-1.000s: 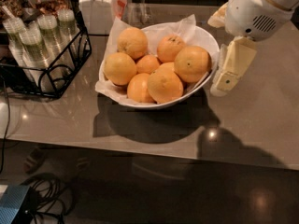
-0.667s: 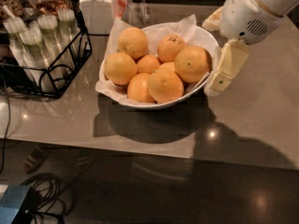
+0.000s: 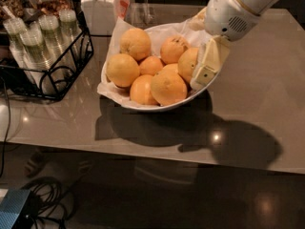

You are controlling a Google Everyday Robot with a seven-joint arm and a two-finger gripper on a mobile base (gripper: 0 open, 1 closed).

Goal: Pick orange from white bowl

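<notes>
The white bowl (image 3: 157, 107) stands mid-table, lined with crinkled white paper and piled with several oranges. The orange (image 3: 186, 63), large and evenly coloured, lies at the pile's right side, partly hidden by my gripper. My gripper (image 3: 202, 78) hangs down from the upper right over the bowl's right rim, right in front of that orange. A smaller speckled orange (image 3: 174, 49) lies behind it and a small deep-orange one (image 3: 151, 65) sits in the middle. Another big orange (image 3: 167, 86) is at the front.
A white lidded jar (image 3: 97, 4) stands behind the bowl. A black wire rack (image 3: 47, 75) with stacked cups is at the left. The table's front edge (image 3: 143, 149) runs below the bowl; cables and a blue box (image 3: 14, 213) lie on the floor.
My gripper has moved left, from beside the bowl's right rim to over it, now overlapping the right-hand orange. The oranges and bowl have not moved.
</notes>
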